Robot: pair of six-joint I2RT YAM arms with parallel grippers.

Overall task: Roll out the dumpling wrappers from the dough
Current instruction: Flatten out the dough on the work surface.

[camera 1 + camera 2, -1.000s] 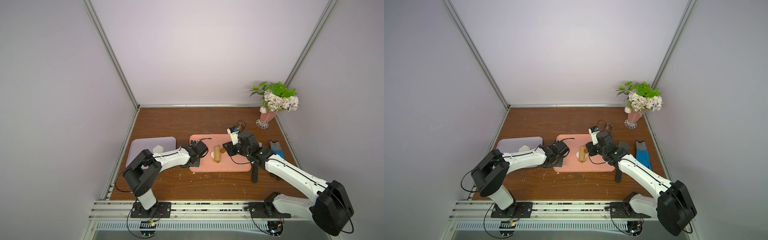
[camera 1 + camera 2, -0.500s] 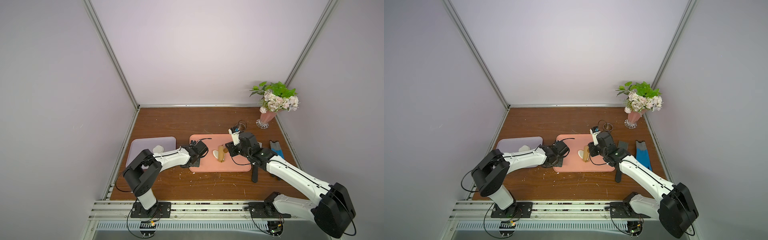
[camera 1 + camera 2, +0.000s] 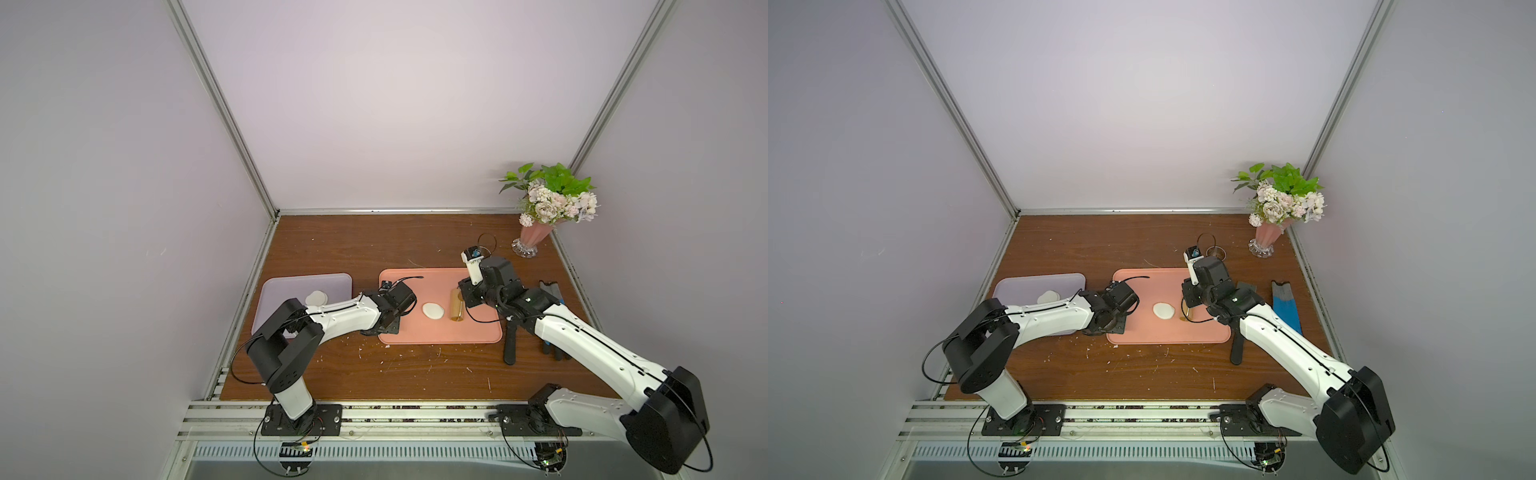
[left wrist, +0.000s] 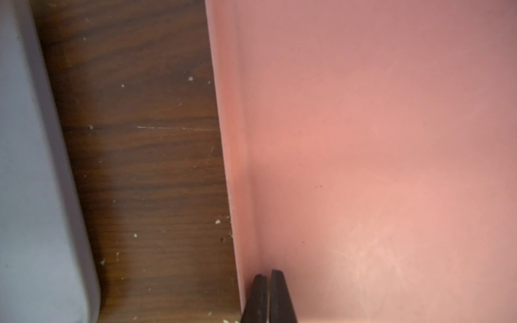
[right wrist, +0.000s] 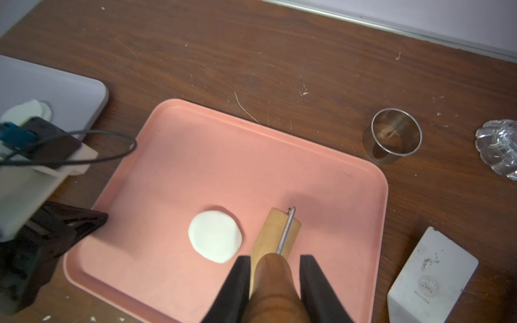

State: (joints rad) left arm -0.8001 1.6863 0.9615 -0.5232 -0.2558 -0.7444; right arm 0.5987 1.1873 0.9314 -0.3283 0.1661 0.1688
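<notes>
White dough [image 5: 214, 236], pink tray [image 5: 223, 156], lavender tray [image 5: 56, 86], tan roller [image 5: 268, 235], wood-grain table [image 5: 251, 56]

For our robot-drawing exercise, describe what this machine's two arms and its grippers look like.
Both arms, left arm and right arm, have smooth white links joined by bulky black joints. Thin black cables loop along them. The left gripper and right gripper have matte black, tapering wedge fingers. Each wrist bears a small white camera mount.

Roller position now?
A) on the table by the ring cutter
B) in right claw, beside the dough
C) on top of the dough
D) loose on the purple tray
B: the right claw grips the roller by its handle over the pink tray, with the dough lying just beside it, uncovered.
</notes>
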